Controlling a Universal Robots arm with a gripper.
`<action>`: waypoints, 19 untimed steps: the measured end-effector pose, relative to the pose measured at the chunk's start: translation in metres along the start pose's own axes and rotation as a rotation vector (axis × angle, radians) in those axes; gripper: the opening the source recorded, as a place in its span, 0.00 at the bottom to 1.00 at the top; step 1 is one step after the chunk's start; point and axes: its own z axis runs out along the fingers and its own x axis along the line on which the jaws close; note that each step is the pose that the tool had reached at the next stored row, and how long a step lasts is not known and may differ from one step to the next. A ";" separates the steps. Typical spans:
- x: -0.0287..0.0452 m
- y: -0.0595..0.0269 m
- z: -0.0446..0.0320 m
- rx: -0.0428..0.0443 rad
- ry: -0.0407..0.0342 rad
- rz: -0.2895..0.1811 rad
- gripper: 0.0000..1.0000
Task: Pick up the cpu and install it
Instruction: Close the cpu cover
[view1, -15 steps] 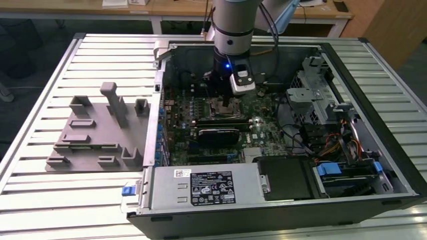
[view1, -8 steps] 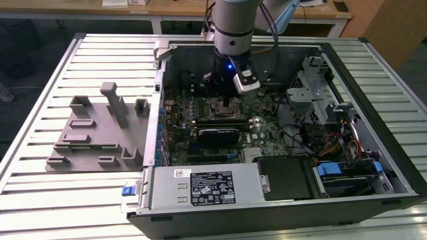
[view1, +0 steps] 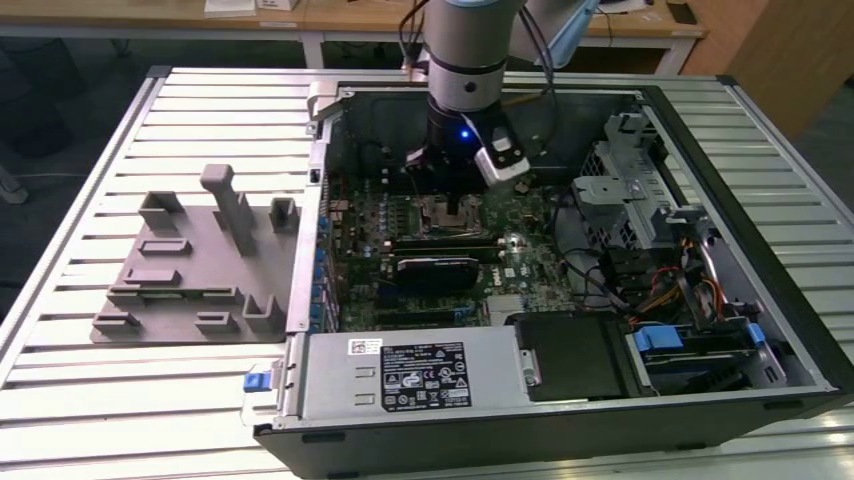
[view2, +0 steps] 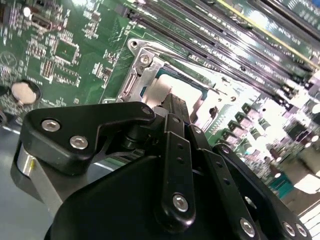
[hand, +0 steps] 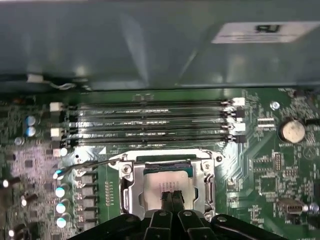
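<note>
Arm vertical, tool pointing down, closed tight

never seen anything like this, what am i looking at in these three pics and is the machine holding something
This is a robot arm working inside an open computer case that lies on a slatted table. The exterior view comes from a camera off the arm, seeing the whole scene. Both wrist views come from cameras riding on the arm, looking past its black tool at the green board. On the exterior view's left, a grey holder sits beside the case. The silver cpu lies flat in its socket. The tool's fingers are shut together with their tips at the cpu's top; it seems to grip nothing.
</note>
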 end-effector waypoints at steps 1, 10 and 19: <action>0.0002 0.0000 0.0001 0.0004 0.0000 -0.009 0.11; 0.0136 -0.0005 0.0004 0.0004 -0.0001 -0.013 0.11; 0.0315 -0.0010 0.0027 0.0004 -0.0001 -0.013 0.11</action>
